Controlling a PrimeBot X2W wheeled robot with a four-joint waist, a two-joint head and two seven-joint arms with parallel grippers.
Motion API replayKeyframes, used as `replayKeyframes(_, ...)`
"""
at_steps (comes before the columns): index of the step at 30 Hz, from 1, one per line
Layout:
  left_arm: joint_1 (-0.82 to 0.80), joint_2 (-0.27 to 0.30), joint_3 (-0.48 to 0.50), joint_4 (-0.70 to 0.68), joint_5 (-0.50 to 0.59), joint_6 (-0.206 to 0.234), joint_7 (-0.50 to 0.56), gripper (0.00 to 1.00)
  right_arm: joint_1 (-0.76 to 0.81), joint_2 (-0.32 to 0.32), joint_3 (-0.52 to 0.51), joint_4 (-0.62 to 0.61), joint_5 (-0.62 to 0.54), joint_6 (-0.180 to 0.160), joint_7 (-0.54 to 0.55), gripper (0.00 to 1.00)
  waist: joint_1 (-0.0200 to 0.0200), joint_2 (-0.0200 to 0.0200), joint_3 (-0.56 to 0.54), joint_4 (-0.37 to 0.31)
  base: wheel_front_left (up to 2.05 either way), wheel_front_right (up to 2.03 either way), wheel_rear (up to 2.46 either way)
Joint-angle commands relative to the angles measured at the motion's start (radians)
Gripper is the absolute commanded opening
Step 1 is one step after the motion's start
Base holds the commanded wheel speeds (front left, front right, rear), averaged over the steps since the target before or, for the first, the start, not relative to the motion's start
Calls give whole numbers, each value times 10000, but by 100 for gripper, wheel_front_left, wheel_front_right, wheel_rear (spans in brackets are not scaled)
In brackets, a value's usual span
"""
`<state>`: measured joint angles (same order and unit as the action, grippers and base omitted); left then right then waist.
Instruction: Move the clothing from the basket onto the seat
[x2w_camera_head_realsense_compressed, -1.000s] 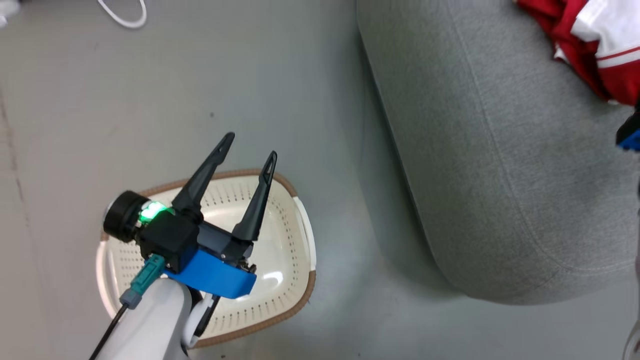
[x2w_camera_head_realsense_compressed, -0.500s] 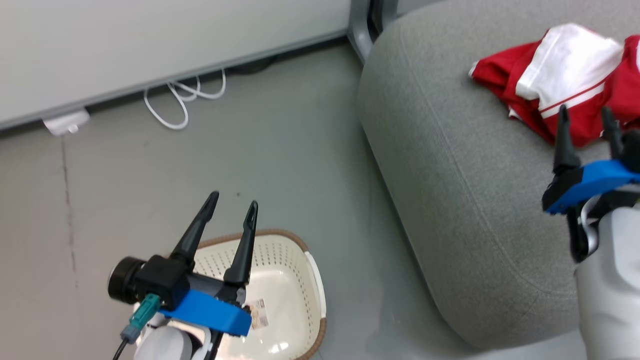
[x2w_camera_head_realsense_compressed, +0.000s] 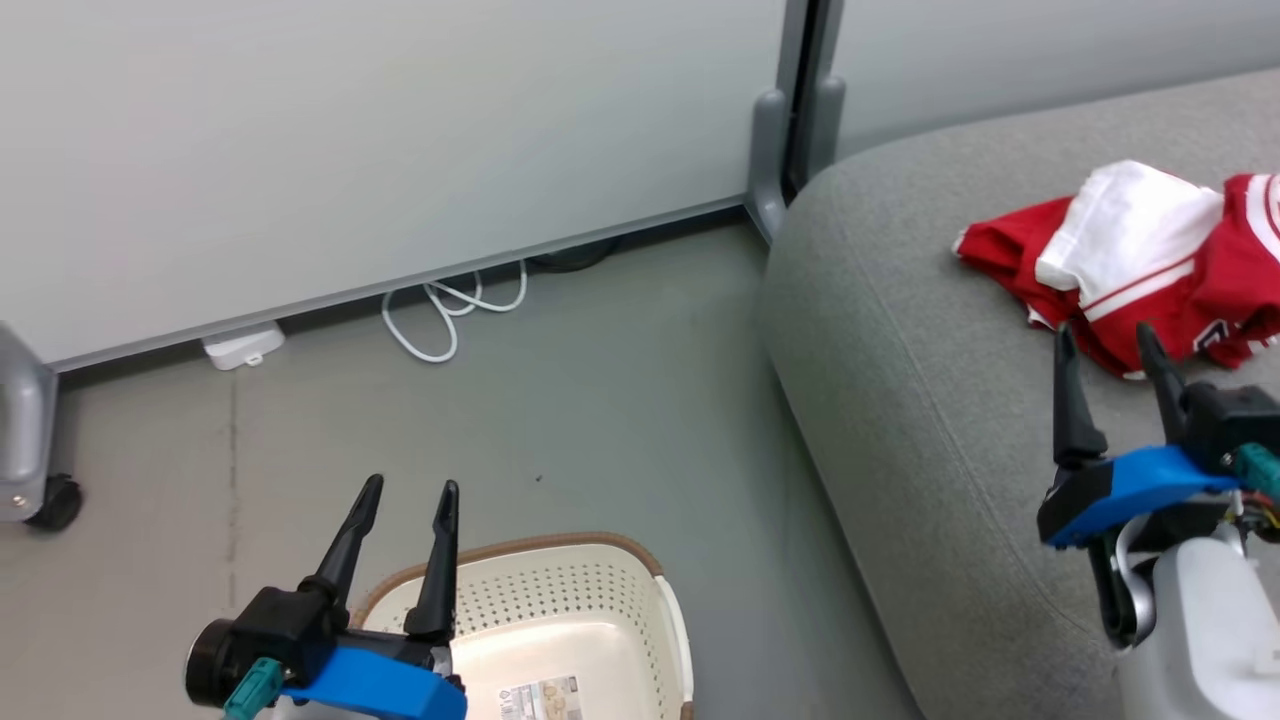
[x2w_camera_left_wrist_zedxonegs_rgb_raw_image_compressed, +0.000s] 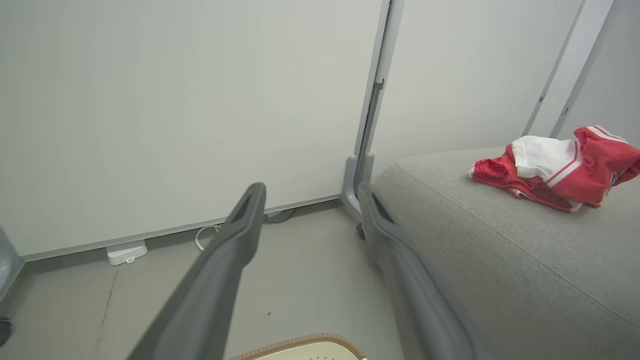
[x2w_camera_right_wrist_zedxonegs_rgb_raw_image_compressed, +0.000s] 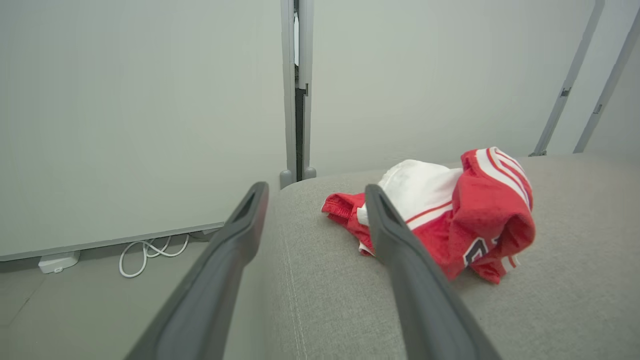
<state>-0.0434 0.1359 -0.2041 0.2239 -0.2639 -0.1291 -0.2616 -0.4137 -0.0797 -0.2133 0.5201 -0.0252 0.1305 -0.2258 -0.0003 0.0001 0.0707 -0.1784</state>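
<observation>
The clothing (x2w_camera_head_realsense_compressed: 1130, 265) lies in a crumpled red and white heap on the light-grey seat (x2w_camera_head_realsense_compressed: 900, 420), toward its far right. My right gripper (x2w_camera_head_realsense_compressed: 1102, 335) hovers over the seat just short of the heap, open and holding nothing. Along its fingers the right wrist view shows the clothing (x2w_camera_right_wrist_zedxonegs_rgb_raw_image_compressed: 465, 215) close ahead on the seat (x2w_camera_right_wrist_zedxonegs_rgb_raw_image_compressed: 550, 310). On the floor at lower left stands the cream basket (x2w_camera_head_realsense_compressed: 520, 548); the part of its inside that shows is bare apart from a paper label. My left gripper (x2w_camera_head_realsense_compressed: 411, 487) is open above the basket's far rim.
A pale wall panel runs along the back, with a grey post (x2w_camera_head_realsense_compressed: 785, 150) beside the seat's corner. A looped white cable (x2w_camera_head_realsense_compressed: 450, 310) and a small white box (x2w_camera_head_realsense_compressed: 243, 345) lie at the wall's foot. A castor wheel (x2w_camera_head_realsense_compressed: 50, 502) stands at far left.
The head camera has tilted up, bringing the wall and more of the seat into view. Both grippers stay open. The clothing lies unchanged on the seat.
</observation>
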Motion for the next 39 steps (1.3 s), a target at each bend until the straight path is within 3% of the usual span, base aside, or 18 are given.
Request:
replayKeyframes(1,93,-38,121,48,27,-14,-50,100,316,61,106,-224,-88,5,60,100,3,-1,-153,206,0,0,0)
replayKeyframes(10,286,-260,528,171,223,-14,-50,100,1698,235,676,-1256,-242,5,338,100,3,-1,-470,894,0,0,0)
replayKeyframes(25,265,-188,664,812,-78,-14,-50,100,3132,291,905,-1911,325,5,563,100,3,-1,-881,1966,0,0,0)
replayKeyframes(39,184,-47,938,1178,0,-15,-50,100,3653,293,1428,-2331,808,3,651,100,3,-1,-916,2214,0,0,0)
